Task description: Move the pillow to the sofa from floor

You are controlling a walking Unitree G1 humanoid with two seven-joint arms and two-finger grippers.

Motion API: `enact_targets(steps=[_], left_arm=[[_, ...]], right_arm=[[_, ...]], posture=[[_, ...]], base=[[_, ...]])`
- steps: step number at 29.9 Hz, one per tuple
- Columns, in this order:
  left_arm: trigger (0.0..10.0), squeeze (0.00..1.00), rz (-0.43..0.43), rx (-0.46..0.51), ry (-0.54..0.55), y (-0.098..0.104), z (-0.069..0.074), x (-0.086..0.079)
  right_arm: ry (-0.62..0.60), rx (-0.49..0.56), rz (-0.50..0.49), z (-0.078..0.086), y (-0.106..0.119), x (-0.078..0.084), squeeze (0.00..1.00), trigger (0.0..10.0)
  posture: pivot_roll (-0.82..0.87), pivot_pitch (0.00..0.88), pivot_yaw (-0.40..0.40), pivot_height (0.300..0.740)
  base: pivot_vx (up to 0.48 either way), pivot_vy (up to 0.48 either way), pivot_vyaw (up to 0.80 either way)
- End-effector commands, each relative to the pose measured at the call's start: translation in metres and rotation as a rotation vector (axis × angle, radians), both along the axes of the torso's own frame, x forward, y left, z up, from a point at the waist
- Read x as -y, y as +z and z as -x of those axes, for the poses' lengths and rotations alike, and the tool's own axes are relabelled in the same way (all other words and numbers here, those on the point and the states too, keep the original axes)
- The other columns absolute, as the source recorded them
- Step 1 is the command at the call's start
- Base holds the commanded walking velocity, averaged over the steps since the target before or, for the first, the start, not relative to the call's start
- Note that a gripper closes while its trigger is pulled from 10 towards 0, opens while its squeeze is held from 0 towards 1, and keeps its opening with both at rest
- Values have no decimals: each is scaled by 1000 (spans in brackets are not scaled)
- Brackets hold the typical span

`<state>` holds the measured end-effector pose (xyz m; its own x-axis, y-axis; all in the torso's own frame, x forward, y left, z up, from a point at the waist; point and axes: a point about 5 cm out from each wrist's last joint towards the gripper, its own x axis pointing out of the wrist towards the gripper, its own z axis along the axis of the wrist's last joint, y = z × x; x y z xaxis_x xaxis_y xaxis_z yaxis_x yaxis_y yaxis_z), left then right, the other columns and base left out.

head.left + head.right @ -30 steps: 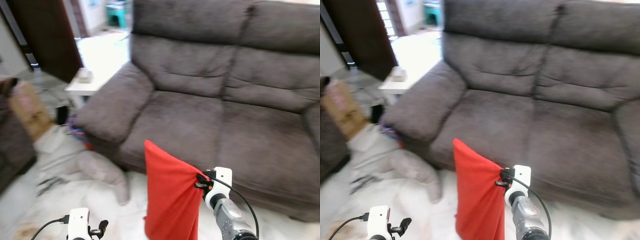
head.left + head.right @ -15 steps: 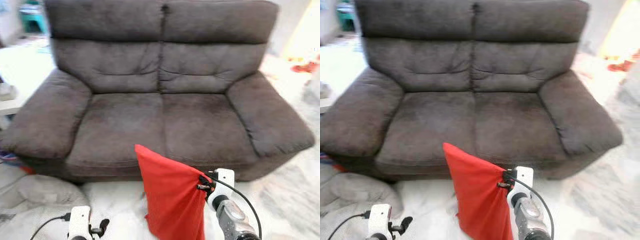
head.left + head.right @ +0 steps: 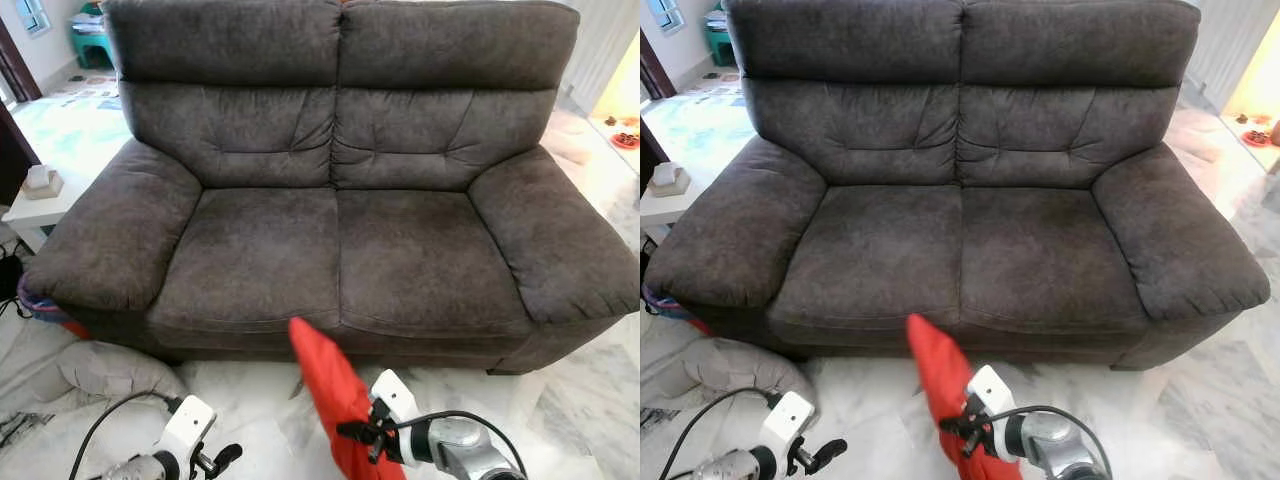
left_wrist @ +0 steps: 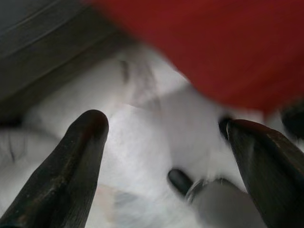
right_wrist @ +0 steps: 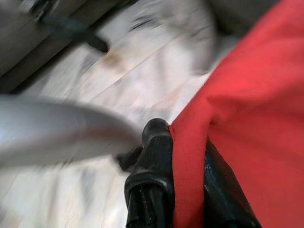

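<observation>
One red pillow is clamped in the right end effector, before the sofa. Left end effector fingers are spread wide, holding nothing.

A white side table stood at the left edge of the frame, with a small tissue box on top of it. In the upper left corner was a teal stool on a light floor. A grey cushion lay on the white marble floor at the lower left. Small red items sat at the right edge, too small to identify.
</observation>
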<state>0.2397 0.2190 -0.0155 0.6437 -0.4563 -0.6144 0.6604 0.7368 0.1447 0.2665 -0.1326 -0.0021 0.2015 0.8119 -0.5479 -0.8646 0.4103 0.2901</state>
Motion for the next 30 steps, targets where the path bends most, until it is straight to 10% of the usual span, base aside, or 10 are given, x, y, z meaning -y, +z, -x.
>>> enact_targets(steps=[1, 11, 30], left_arm=[[10000, 0, -67, -51, -140, 0, 6, -3], [10000, 0, -139, -123, -463, 21, 4, 0], [10000, 0, -206, -10, -527, 13, -2, 20]], right_arm=[[100, 30, -41, -5, 11, -9, 0, 10000], [279, -21, -181, 0, 24, -11, 0, 10000], [394, -9, -292, 0, 48, -10, 0, 10000]], posture=[[140, 99, 5, 740], [133, 80, 5, 740], [108, 99, 15, 740]], base=[[0, 0, 0], [0, 0, 0], [0, 0, 0]])
